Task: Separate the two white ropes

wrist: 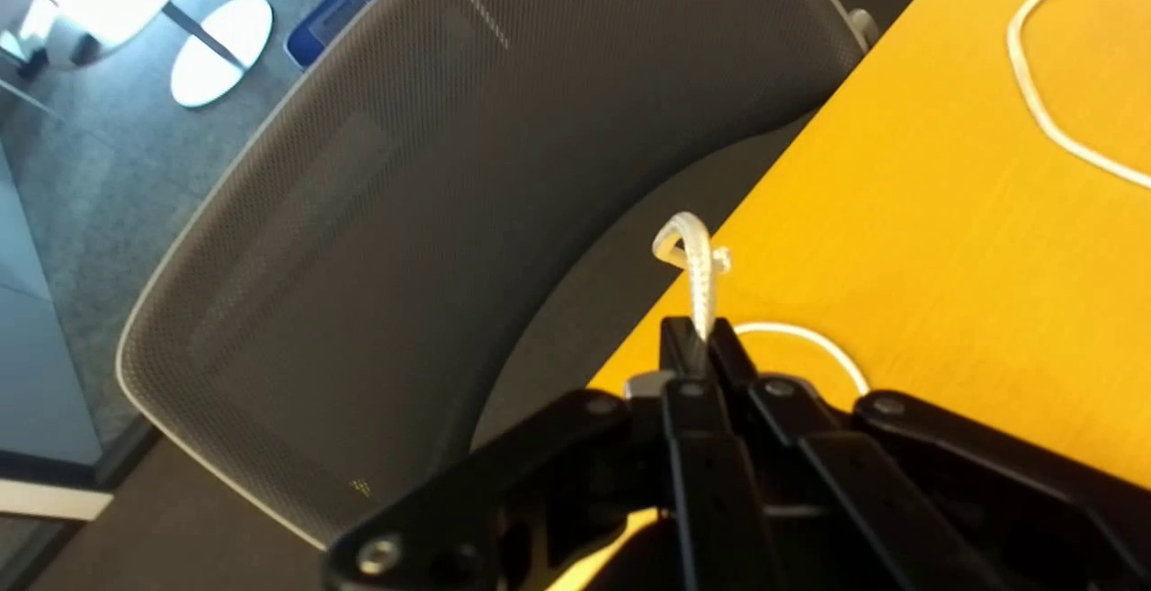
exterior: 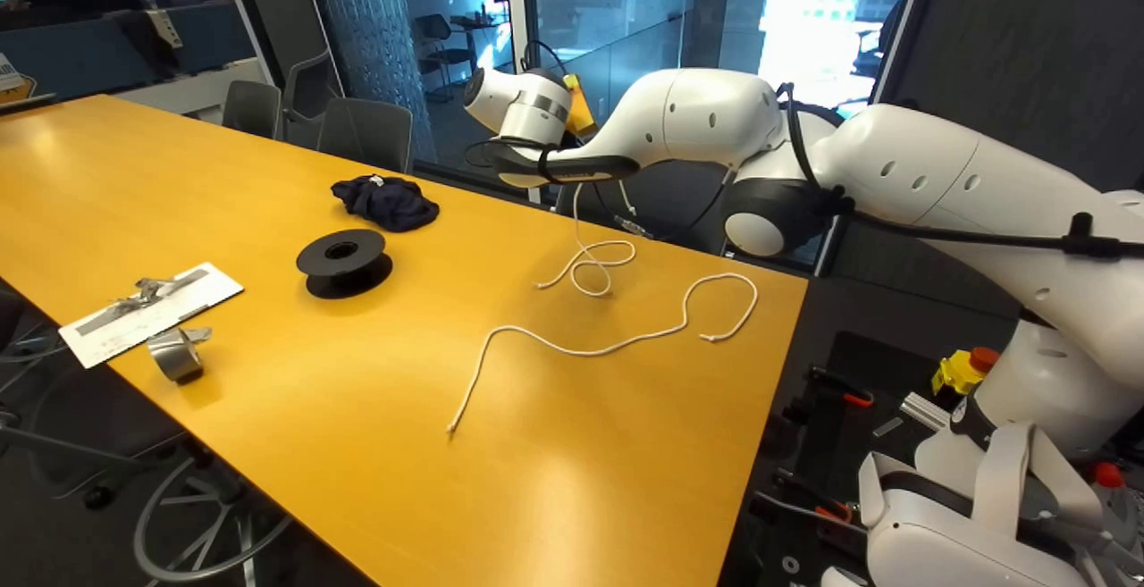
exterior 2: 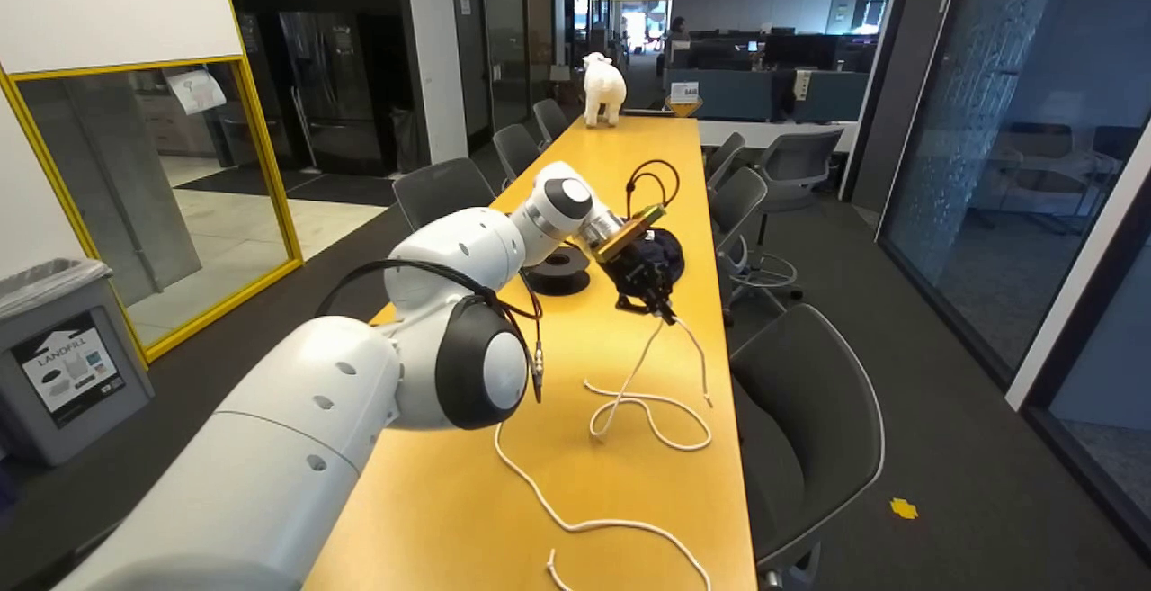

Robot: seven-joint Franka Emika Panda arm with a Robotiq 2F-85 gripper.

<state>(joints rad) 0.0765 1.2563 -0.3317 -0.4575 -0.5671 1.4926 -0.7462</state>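
While the held rope [wrist: 701, 290] hangs from the gripper [wrist: 703, 348], the loose rope [exterior: 581, 353] lies apart

Because the held rope is so thin, the gripper's jaws stand pressed together on it, nearer one end; a shorter tail curls past the tips and hangs free. The longer part drops to the table [exterior: 375, 373] and lies in loops near the long edge closest to the gripper, with a mesh chair [wrist: 405, 213] just beyond. The loose rope runs in a lazy S from mid-table to a hook near the corner by the arm's base [exterior: 1041, 381]. Bare surface shows between the two.

Both look round, with knobby ends; the held one shows a braid. They should be light, limp and tough, sliding easily over the smooth, glossy yellow top. A loop could snag, so a firm pinch across the rope, near an end, and a gentle carry seem best. Farther along sit a flanged black spool [exterior: 344, 267] and a crumpled dark cloth [exterior: 386, 203].
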